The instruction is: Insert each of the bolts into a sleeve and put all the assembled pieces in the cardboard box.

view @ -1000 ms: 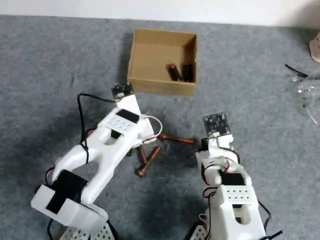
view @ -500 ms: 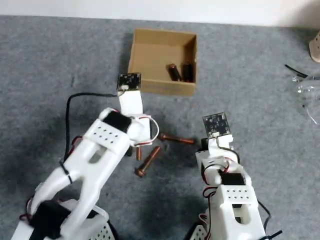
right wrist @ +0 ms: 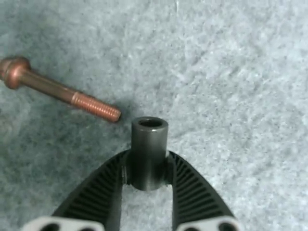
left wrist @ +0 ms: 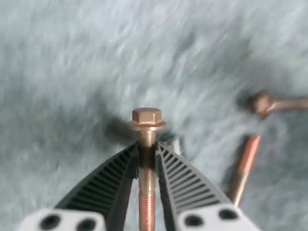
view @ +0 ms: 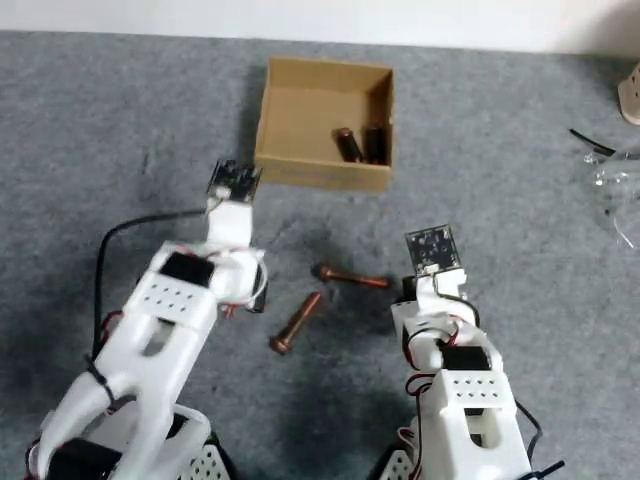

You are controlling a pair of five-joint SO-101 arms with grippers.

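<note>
My left gripper (left wrist: 147, 154) is shut on a copper bolt (left wrist: 147, 144), its hex head pointing away from the wrist above the grey carpet. In the high view that arm (view: 190, 290) stands left of centre. My right gripper (right wrist: 148, 166) is shut on a dark sleeve (right wrist: 149, 151), whose open end faces outward. A second bolt (right wrist: 57, 91) lies on the carpet just beyond the sleeve; from above that bolt (view: 352, 277) is by the right arm. A third bolt (view: 296, 322) lies between the arms. The cardboard box (view: 325, 170) at the back holds dark pieces (view: 360, 143).
Grey carpet (view: 520, 230) covers the table. Clear plastic and a cable (view: 605, 165) lie at the far right edge. Open floor stretches left of the box and between the arms.
The left arm has lifted one bolt off the pile and swung left and back with it. The right arm has stayed still with its sleeve.
</note>
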